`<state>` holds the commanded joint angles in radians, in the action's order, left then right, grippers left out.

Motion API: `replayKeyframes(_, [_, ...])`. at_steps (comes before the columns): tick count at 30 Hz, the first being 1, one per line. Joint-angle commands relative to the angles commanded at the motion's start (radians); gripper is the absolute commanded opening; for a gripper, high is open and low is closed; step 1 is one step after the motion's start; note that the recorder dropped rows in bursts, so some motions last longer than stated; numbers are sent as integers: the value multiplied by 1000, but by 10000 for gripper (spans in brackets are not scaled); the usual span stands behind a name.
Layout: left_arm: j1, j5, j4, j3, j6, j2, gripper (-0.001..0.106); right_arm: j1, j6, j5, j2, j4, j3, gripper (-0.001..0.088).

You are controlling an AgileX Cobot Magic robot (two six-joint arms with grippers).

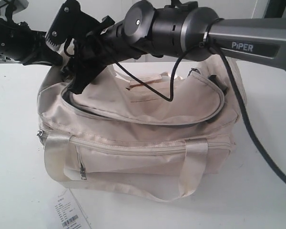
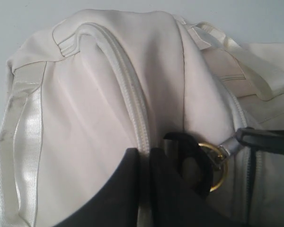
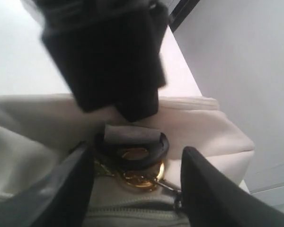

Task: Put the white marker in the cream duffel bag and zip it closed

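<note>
Closing the spread right hand (image 3: 139,163) on the gold ring pull (image 3: 138,182) at the left end of the cream duffel bag (image 1: 148,143) on the table (image 1: 19,191), then drawing rightward along the zip, left hand (image 2: 146,163) clenched on the seam behind as anchor, white marker unseen, presumably inside.

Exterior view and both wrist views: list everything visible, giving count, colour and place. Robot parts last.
cream duffel bag: one, cream, middle of the table
white marker: none visible
paper tag: one, white with barcode, on the table by the bag's front left corner
gold ring: one, gold, on the zip at the bag's end
black loop: one, black, against the gold ring
table: one, white, under everything
cables: two, black, hanging from the right arm
left gripper: one, black, closed on the bag's zip seam
right gripper: one, black, open, fingers either side of the gold ring
right arm: one, grey and black, above the bag
</note>
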<state>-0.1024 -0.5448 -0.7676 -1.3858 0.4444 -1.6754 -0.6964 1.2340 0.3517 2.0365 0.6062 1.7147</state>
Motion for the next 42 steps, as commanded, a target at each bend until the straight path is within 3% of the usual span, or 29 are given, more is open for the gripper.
replayKeyframes(8, [0, 0, 0, 0, 0, 0, 0, 0, 5, 80, 15, -94, 0, 522])
replayKeyframes(14, [0, 0, 0, 0, 0, 0, 0, 0, 137, 104, 15, -94, 0, 522])
replayKeyframes(26, [0, 0, -9, 0, 0, 0, 0, -3, 151, 50, 68, -83, 0, 482])
replayKeyframes(27, [0, 0, -9, 0, 0, 0, 0, -3, 151, 42, 70, -83, 0, 463])
replayKeyframes(28, [0, 0, -9, 0, 0, 0, 0, -3, 149, 30, 70, -83, 0, 367])
replayKeyframes(31, [0, 0, -9, 0, 4, 0, 0, -3, 94, 28, 67, -82, 17, -3])
replayKeyframes(40, [0, 0, -9, 0, 26, 0, 0, -3, -91, 142, 7, -83, 28, 1])
replayKeyframes(42, [0, 0, -9, 0, 26, 0, 0, -3, -86, 142, 17, -83, 28, 117])
